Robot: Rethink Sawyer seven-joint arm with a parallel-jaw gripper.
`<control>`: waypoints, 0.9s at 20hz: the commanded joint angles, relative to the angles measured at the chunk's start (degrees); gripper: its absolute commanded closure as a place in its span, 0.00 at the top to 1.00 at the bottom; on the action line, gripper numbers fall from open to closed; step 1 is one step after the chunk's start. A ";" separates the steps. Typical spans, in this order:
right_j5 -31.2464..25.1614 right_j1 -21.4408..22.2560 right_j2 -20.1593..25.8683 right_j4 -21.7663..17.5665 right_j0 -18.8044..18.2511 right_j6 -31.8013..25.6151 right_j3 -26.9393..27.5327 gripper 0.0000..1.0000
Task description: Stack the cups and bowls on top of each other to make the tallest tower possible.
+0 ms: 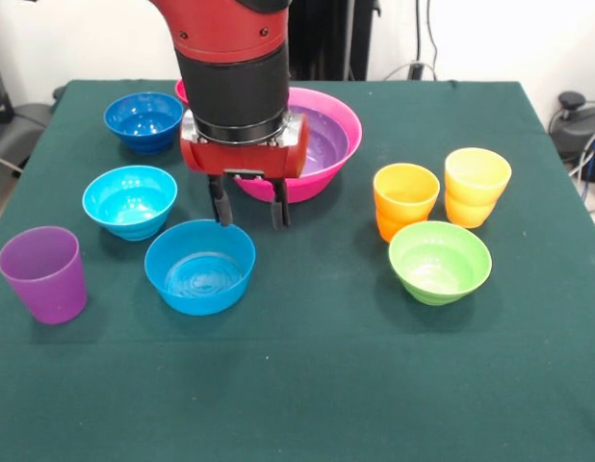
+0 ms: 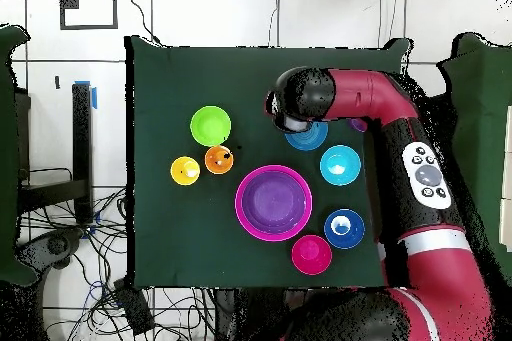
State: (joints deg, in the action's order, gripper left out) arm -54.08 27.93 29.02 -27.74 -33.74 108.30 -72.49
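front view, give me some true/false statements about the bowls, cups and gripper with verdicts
1. The large purple bowl sits inside the hot-pink bowl. True.
2. The gripper holds the lime green bowl. False: it is open, empty, hanging over the right rim of the mid blue bowl.
3. The orange cup and yellow cup stand side by side, upright. True.
4. The purple cup is stacked in the cyan bowl. False: it stands alone on the table.
5. The dark blue bowl lies upside down. False: it sits mouth up.
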 commanded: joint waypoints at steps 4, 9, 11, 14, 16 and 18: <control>5.03 -4.20 1.09 -4.97 0.82 -11.24 -3.41 1.00; 6.54 -5.35 0.94 -5.14 0.61 -11.25 -3.26 1.00; 7.01 -5.77 0.93 -5.17 0.45 -11.42 -3.21 1.00; 7.08 -6.02 0.96 -5.17 0.16 -12.06 -3.06 1.00; 7.01 -6.48 1.10 -5.17 -0.10 -12.70 -2.63 1.00; 6.91 -6.92 1.21 -5.12 -0.48 -13.23 -2.43 1.00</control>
State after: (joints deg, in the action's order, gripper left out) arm -50.15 24.53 29.03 -27.73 -33.76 108.30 -72.57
